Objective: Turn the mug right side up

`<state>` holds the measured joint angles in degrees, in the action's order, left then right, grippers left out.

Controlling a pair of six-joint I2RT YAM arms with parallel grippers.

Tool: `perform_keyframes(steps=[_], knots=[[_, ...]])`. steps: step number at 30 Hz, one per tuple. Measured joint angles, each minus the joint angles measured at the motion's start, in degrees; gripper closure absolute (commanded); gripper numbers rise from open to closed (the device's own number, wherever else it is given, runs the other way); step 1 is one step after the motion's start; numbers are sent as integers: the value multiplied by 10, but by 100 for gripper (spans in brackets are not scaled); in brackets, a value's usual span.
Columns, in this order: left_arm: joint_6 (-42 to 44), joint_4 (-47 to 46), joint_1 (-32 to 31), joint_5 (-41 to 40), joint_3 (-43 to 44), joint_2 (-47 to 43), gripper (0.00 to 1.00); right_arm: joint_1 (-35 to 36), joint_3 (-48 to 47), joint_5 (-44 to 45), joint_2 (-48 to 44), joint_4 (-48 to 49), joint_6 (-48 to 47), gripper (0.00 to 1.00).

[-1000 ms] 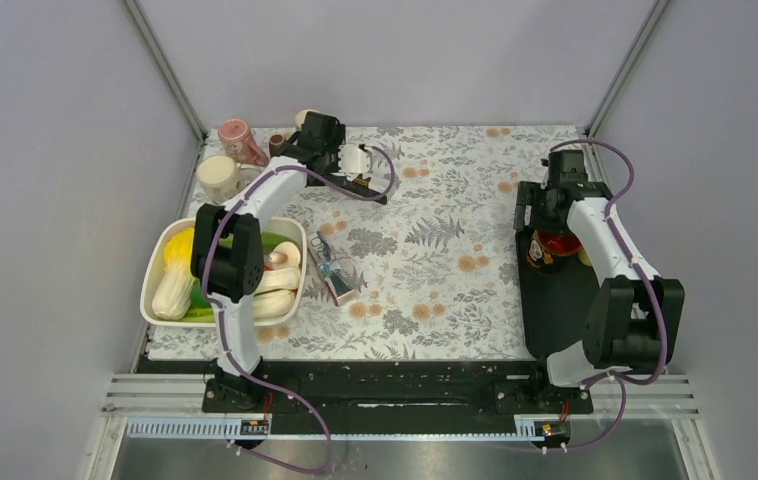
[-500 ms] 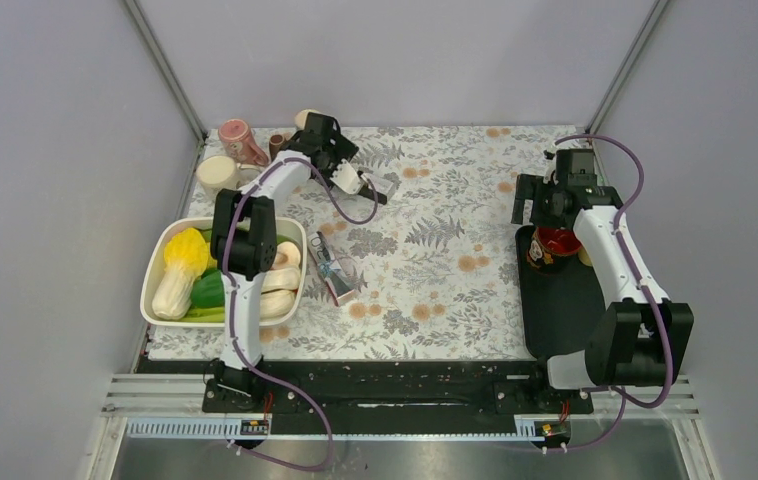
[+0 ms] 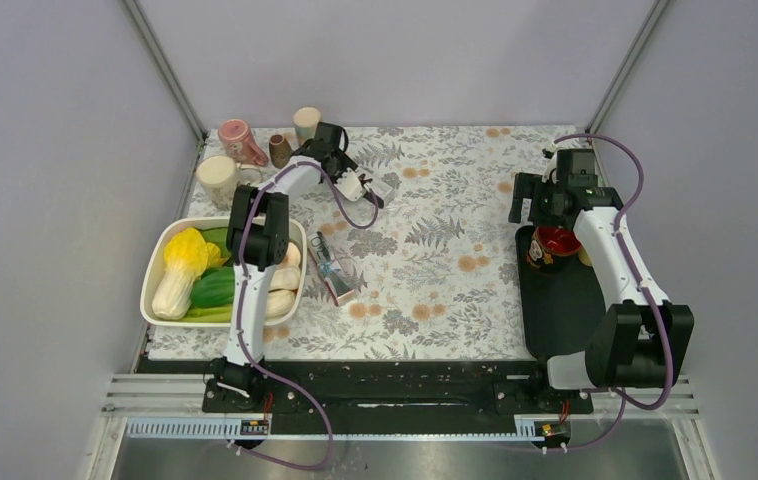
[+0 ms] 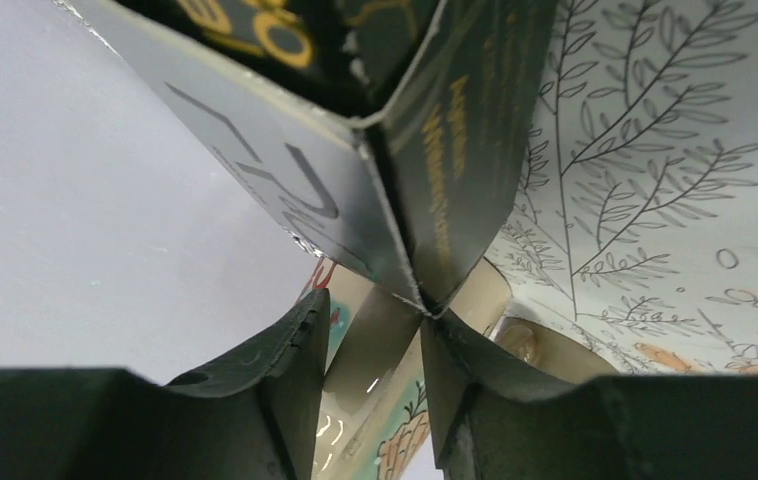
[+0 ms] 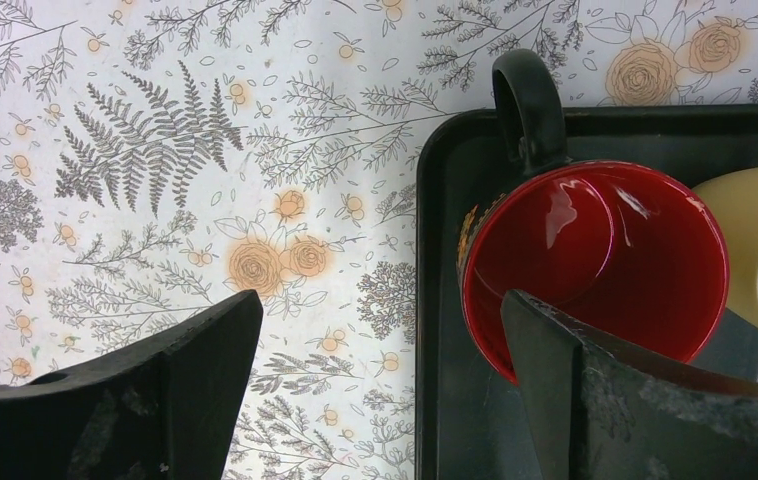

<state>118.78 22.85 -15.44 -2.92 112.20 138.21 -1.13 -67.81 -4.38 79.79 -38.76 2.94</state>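
We note mug [image 5: 595, 250] upright on tray [image 5: 452, 420]. Right gripper [image 5: 380, 310], spread above mug, may clip its rim, tipping it. Left gripper [image 4: 370, 320] closes on cream mug's handle.

- This is a robot test lab, not a home.
- Plain grey walls [image 3: 385, 60] and metal posts [image 3: 165, 70] shut the table in like a booth.
- Two robot arms, the left arm [image 3: 255, 260] and the right arm [image 3: 615, 250], are bolted to a black rail [image 3: 395, 385] at the near edge, with purple cables [image 3: 300, 415] looping off them.
- The flowery cloth [image 3: 435, 250] looks like a kitchen's, but nothing else around it does.
- A white tub [image 3: 147, 285] holds vegetables [image 3: 183, 255] that look like toys, cups [image 3: 220, 178] stand in a corner, and a red mug [image 3: 558, 240] sits on a black tray [image 3: 555, 310].
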Motion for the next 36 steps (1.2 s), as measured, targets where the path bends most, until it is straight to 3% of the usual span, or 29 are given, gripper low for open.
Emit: perform_keyframes(steps=[2, 6, 10, 16, 22, 36], knots=[[6, -4, 0, -6, 3, 3, 71, 0, 0, -3, -2, 0, 0, 1], [12, -28, 0, -25, 6, 4, 73, 0, 0, -12, -6, 2, 0, 1], [12, -33, 1, -38, 13, 8, 100, 0, 0, -13, -10, 4, -1, 1], [12, -40, 0, -44, 13, 9, 100, 0, 4, -14, -19, 8, -1, 1], [-5, -130, -2, -29, -23, 9, 100, 0, 4, -24, -21, 12, -1, 0], [-276, -194, -24, -7, -63, -47, 100, 1, 9, -47, -37, 17, 1, 1]])
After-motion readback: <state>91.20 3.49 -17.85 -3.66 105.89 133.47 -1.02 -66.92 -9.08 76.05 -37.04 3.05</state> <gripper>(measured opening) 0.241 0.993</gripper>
